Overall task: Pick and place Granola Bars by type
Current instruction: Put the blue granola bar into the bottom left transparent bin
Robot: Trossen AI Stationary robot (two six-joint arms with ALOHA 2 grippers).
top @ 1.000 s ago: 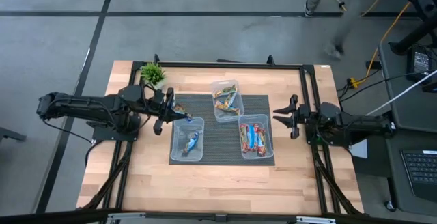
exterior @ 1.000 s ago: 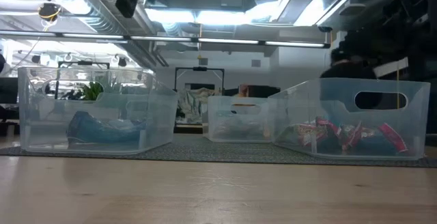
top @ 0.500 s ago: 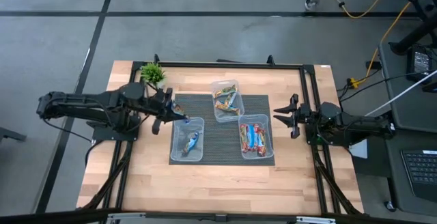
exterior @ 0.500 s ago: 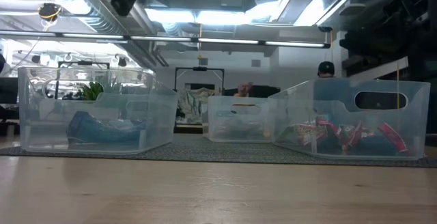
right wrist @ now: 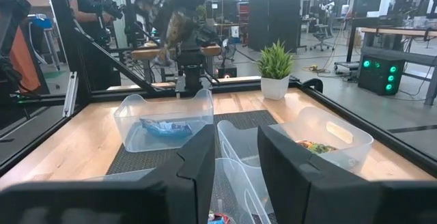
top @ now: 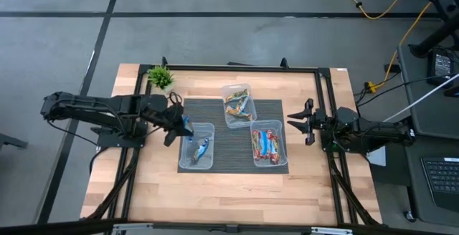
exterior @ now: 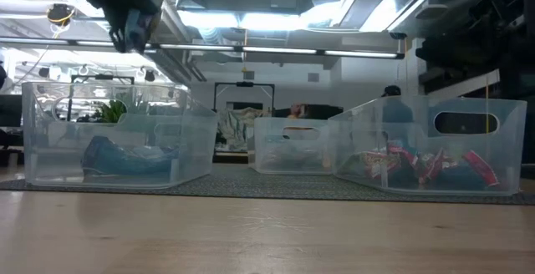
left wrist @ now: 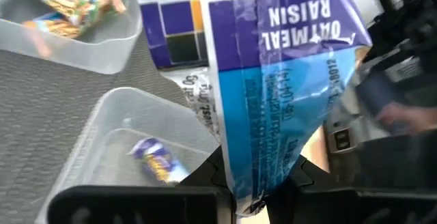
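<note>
One blue oatmeal raisin bar [left wrist: 287, 94] pinched in the left pincer [top: 185, 125] above the left tub [top: 196, 147] (right pincer [top: 296, 122] idles, slightly parted).

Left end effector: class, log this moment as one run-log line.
left end effector: shut on blue bar | over: left tub | right end effector: idle, open

Overhead looks straight down, low view level across the table [top: 237, 188], wrists close in; all share the tubs [top: 196, 147].
</note>
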